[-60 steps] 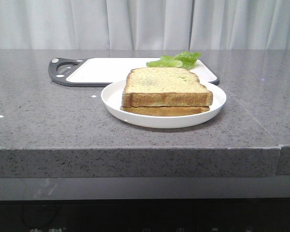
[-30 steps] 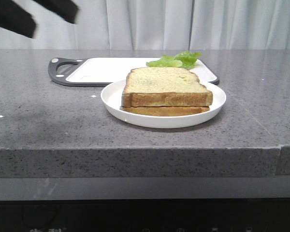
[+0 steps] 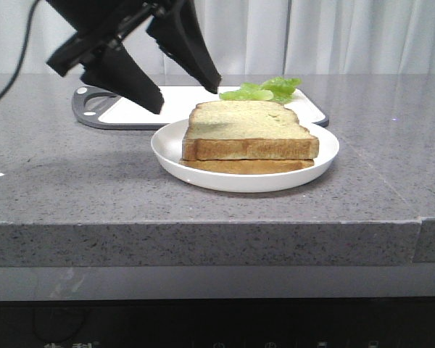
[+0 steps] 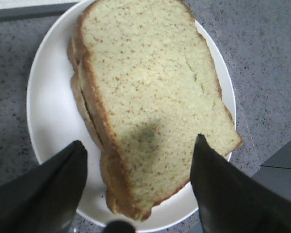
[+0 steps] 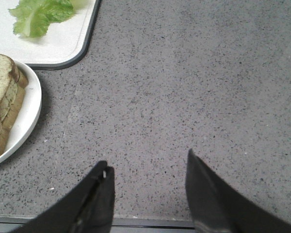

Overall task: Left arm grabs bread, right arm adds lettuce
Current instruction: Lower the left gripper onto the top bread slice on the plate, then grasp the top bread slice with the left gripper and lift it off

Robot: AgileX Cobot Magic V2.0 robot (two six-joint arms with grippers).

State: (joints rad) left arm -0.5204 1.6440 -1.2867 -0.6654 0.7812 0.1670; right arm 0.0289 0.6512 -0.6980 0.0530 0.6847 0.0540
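Bread [image 3: 248, 130] on plate [image 3: 170, 148], atop thinner slice | left arm [image 3: 134, 43] above, fingers [image 4: 53, 189] apart, empty | right fingers [image 5: 206, 194] apart over bare surface [image 5: 184, 87] | risk: pinching both slices together

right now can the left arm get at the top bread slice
Probably yes: the left gripper hangs open above the bread, which lies uncovered on the plate, nothing between them.

White round plate [image 3: 172, 147], thinner slice [image 3: 246, 167] on it, cutting board [image 3: 152, 105] behind, grey speckled counter [image 3: 72, 188]
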